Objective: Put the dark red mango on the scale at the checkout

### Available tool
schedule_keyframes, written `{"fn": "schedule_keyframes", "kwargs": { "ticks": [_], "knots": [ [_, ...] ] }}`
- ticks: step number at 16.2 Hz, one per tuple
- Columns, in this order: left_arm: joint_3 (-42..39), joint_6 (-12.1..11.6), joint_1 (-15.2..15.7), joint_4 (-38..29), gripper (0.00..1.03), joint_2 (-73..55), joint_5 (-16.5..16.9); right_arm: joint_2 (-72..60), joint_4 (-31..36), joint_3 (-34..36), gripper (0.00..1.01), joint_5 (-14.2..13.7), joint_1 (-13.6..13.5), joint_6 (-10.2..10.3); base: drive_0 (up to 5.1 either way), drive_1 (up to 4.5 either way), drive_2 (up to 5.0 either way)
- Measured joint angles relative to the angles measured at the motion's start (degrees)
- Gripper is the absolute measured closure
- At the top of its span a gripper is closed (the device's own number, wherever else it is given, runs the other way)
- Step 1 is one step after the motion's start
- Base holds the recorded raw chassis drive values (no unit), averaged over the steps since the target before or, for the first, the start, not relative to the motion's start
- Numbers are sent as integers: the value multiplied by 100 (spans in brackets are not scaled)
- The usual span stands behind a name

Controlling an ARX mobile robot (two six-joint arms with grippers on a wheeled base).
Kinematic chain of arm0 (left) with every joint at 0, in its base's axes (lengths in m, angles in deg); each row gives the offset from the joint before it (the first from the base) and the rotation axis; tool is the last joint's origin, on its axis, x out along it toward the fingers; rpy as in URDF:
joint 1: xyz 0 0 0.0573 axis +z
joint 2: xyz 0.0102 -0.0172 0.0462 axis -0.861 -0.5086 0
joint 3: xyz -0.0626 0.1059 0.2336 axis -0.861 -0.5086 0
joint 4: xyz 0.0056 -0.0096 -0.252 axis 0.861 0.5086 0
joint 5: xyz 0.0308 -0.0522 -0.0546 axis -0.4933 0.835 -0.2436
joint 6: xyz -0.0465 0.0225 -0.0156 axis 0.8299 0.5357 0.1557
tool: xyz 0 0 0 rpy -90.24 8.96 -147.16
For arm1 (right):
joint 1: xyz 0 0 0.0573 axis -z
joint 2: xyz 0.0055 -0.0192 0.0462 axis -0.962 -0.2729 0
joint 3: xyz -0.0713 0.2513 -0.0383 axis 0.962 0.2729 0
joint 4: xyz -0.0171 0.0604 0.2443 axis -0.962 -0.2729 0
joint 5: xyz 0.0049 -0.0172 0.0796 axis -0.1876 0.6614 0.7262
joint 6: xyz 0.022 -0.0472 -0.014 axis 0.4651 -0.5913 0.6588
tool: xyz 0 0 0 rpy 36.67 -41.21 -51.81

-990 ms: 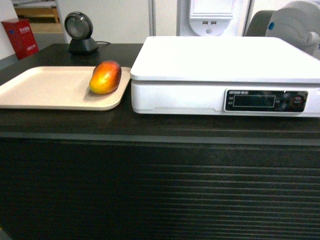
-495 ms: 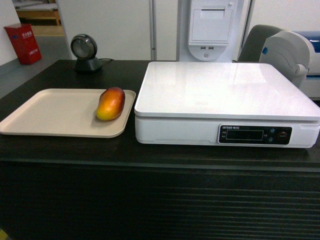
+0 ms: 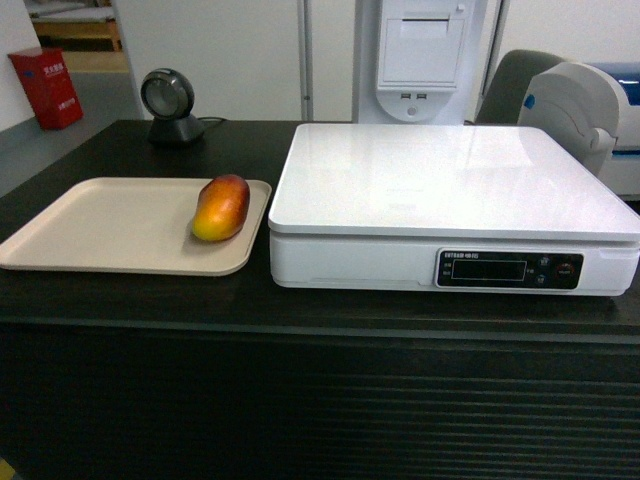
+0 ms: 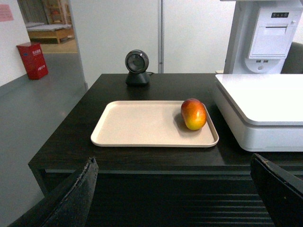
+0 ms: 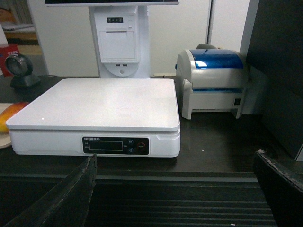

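Head view is showing us the dark red mango (image 3: 221, 207) lying at the right end of a beige tray (image 3: 90, 225), just beside the scale (image 3: 440, 200), whose platform is sitting bare on the dark bench (image 3: 120, 300). Neither arm is appearing here, so we are judging the task as not yet begun: grasping, lifting and setting down are all left.

Left wrist view is showing our left pincer (image 4: 177, 189) spread wide and holding nothing, well short of the mango (image 4: 193, 114), with a round scanner (image 4: 137, 67) standing behind the tray.

Right wrist view is showing our right pincer (image 5: 180, 189) likewise gaping and empty, facing the scale, a label printer (image 5: 213, 80) off to its right.
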Motion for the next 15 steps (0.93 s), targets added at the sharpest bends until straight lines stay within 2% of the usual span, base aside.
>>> {"fn": "schedule_keyframes", "kwargs": {
  "ticks": [13,14,15],
  "knots": [
    [0,0,0,0,5,0,0,0,0,0,3,0,0,0,0,0,0],
    [55,125,-133,249,5,-50,-367,0,2,0,3,0,0,0,0,0,0],
    [133,354,-496,352,5,-299,-988,0,0,0,3,-7,0,0,0,0,0]
  ]
}}
